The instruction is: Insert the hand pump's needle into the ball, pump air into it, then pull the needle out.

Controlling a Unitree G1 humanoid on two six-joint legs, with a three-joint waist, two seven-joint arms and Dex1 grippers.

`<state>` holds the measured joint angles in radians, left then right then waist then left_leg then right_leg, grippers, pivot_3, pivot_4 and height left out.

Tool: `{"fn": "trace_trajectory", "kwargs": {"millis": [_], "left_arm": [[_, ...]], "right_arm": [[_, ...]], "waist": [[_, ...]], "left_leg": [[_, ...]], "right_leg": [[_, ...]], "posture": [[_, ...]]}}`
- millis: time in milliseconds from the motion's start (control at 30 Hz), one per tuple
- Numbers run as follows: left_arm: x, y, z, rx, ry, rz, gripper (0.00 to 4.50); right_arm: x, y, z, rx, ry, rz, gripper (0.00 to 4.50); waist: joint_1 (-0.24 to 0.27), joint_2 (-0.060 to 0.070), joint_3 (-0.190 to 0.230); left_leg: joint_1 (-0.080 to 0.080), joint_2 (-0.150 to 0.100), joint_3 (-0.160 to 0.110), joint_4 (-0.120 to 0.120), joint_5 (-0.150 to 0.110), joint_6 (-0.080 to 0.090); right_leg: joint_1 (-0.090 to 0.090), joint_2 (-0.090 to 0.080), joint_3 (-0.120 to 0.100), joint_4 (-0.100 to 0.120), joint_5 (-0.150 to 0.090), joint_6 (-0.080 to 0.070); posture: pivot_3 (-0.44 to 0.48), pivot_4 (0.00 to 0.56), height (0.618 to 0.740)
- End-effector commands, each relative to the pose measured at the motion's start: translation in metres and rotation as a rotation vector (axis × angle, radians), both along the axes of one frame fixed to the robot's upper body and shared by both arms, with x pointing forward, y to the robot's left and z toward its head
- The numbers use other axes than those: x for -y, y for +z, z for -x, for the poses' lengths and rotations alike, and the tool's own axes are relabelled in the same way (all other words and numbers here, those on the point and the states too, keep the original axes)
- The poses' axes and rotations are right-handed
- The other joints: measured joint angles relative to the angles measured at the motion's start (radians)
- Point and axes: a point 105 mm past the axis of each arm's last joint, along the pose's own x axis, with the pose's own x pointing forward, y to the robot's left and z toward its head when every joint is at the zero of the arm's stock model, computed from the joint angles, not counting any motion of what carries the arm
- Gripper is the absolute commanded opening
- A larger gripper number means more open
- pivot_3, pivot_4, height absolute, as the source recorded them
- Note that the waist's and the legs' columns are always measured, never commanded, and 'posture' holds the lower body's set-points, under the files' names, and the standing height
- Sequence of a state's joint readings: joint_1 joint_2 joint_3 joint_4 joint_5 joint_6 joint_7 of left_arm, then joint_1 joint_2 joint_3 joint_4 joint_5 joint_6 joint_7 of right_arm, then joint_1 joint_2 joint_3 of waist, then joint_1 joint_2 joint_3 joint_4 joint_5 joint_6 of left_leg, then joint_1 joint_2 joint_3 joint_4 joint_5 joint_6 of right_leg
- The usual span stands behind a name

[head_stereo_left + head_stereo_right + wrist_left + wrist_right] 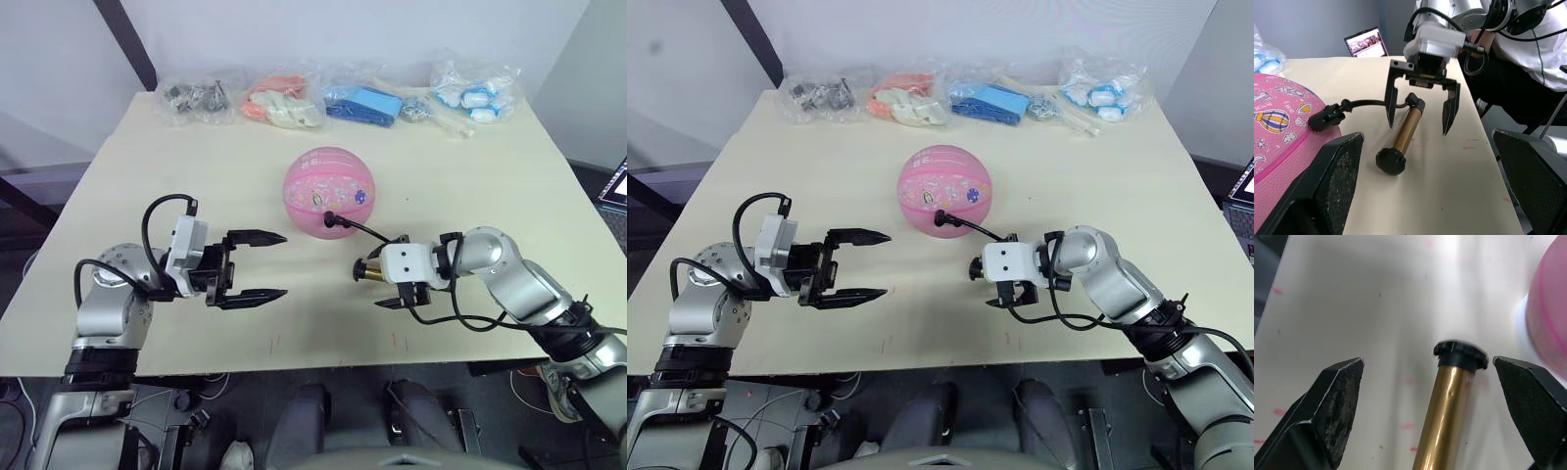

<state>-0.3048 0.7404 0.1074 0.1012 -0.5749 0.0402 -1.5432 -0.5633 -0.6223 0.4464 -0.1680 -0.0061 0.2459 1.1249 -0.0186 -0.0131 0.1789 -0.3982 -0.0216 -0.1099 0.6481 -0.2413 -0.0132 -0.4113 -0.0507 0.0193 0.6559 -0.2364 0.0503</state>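
The pink ball (pixel 328 188) rests mid-table. The hand pump (pixel 1403 133), a bronze cylinder with black ends, lies flat on the table in front of it. Its black hose (pixel 364 231) curves up to a black fitting (pixel 1326 115) pressed against the ball's near side; the needle's pin is hidden there. My right gripper (pixel 1418 128) is open and straddles the pump's cylinder (pixel 1442 416), one finger on each side, neither touching it. My left gripper (pixel 284 264) hovers open to the left of the ball and pump, with nothing between its fingers (pixel 1334 181).
Several plastic bags of small items (pixel 284 103) line the table's far edge. A laptop (pixel 615 186) sits off the right side. A person in white clothing (pixel 1535 54) is beyond the right arm. The table's near edge (pixel 323 364) runs on my side of both grippers.
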Motion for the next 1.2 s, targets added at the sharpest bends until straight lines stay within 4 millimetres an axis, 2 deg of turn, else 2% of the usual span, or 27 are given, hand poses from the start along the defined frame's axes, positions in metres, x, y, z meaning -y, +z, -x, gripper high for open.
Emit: {"fn": "trace_trajectory", "kwargs": {"millis": [33,233,333,433,533,800,1000,1200], "left_arm": [[-0.002,0.007,0.000,0.030,-0.014,-0.009,4.50],[-0.002,0.007,-0.006,0.046,0.013,0.002,4.50],[-0.003,0.013,-0.014,0.060,0.054,0.031,4.50],[-0.006,0.020,-0.023,0.071,0.101,0.063,4.50],[-0.009,0.031,-0.042,0.096,0.186,0.090,4.50],[-0.014,0.058,-0.091,0.136,0.348,0.145,4.50],[0.001,0.082,-0.126,0.156,0.399,0.183,4.50],[0.021,0.085,-0.144,0.152,0.392,0.133,4.50]], "right_arm": [[0.000,0.041,0.008,0.077,0.038,-0.185,4.47],[0.007,0.062,0.003,0.082,-0.072,-0.430,4.47],[0.006,0.062,0.006,0.052,-0.117,-0.548,4.47],[0.002,0.060,0.010,0.047,-0.119,-0.595,4.47],[-0.002,0.061,0.008,0.053,-0.152,-0.678,4.47],[-0.010,0.053,0.007,0.079,-0.173,-0.699,4.47],[-0.016,0.050,0.004,0.089,-0.196,-0.699,4.47],[-0.023,0.055,0.000,0.101,-0.242,-0.763,4.47]], "waist": [[0.001,0.000,0.000],[0.001,0.000,0.000],[0.002,0.000,0.000],[0.001,0.000,0.000],[0.001,0.000,0.000],[0.001,-0.001,0.000],[0.001,-0.002,0.000],[-0.011,-0.002,0.000]], "left_leg": [[0.000,0.000,0.000,0.000,0.000,0.000],[0.001,0.000,0.000,0.001,0.000,0.000],[0.001,0.000,0.001,0.001,0.000,0.000],[0.001,0.000,0.001,0.001,0.000,0.000],[0.001,0.000,0.001,0.002,0.000,0.000],[0.001,-0.001,0.001,0.002,0.000,0.000],[0.001,-0.001,0.000,0.003,0.000,0.000],[0.001,-0.001,0.000,0.003,0.000,0.000]], "right_leg": [[0.000,0.000,0.000,0.000,0.000,0.000],[0.000,0.000,0.001,0.002,0.000,0.000],[0.000,0.000,0.001,0.002,0.000,0.000],[0.000,0.001,0.001,0.003,0.000,0.000],[0.000,0.001,0.002,0.003,0.000,0.000],[0.000,0.001,0.002,0.004,0.000,0.000],[0.000,0.001,0.002,0.005,0.000,0.000],[0.000,0.002,0.002,0.005,0.000,0.000]], "posture": [[0.000,0.150,0.740],[0.000,0.150,0.740],[0.000,0.150,0.740],[0.000,0.150,0.740],[0.000,0.150,0.740],[0.000,0.150,0.740],[0.000,0.150,0.740],[0.000,0.150,0.740]]}}
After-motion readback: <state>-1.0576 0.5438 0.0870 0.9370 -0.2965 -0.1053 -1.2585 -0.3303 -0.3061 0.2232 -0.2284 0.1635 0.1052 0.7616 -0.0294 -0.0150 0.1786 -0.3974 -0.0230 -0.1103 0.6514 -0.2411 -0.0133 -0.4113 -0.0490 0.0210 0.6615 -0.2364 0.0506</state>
